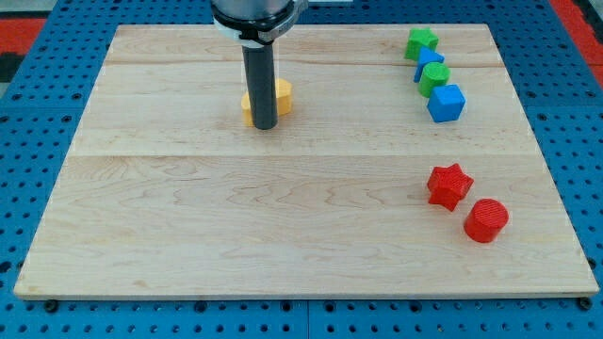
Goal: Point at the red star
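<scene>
The red star lies on the wooden board at the view's right, below the middle. A red cylinder lies just to its lower right, nearly touching it. My tip is far to the left of the star, near the view's top centre, standing right in front of a yellow block and partly hiding it.
At the view's top right several blocks stand in a close row: a green star, a blue block mostly hidden, a green block and a blue cube. The board lies on a blue pegboard.
</scene>
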You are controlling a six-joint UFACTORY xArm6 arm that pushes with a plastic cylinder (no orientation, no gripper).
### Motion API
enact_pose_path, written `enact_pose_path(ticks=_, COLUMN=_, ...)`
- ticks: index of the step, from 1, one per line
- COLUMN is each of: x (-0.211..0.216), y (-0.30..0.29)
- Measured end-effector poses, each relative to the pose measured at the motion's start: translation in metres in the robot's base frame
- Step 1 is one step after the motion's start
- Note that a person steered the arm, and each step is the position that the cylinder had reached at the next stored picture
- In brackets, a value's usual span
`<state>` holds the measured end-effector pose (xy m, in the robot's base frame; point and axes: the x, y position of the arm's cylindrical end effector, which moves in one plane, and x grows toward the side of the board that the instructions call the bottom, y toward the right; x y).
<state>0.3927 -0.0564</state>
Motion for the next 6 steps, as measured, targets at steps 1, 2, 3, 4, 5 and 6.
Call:
enact_pose_path(ticks=1, x=0.0, y=-0.021)
enact_pose_path(ticks=2, x=0.0, y=0.002)
enact_pose_path(ticks=3, x=0.0, y=0.085)
enact_pose_path(ticks=4, x=0.001, y=0.179)
enact_pose_path(ticks=5, x=0.03, y=0.244)
enact_pose_path(ticks=6, x=0.081, y=0.265)
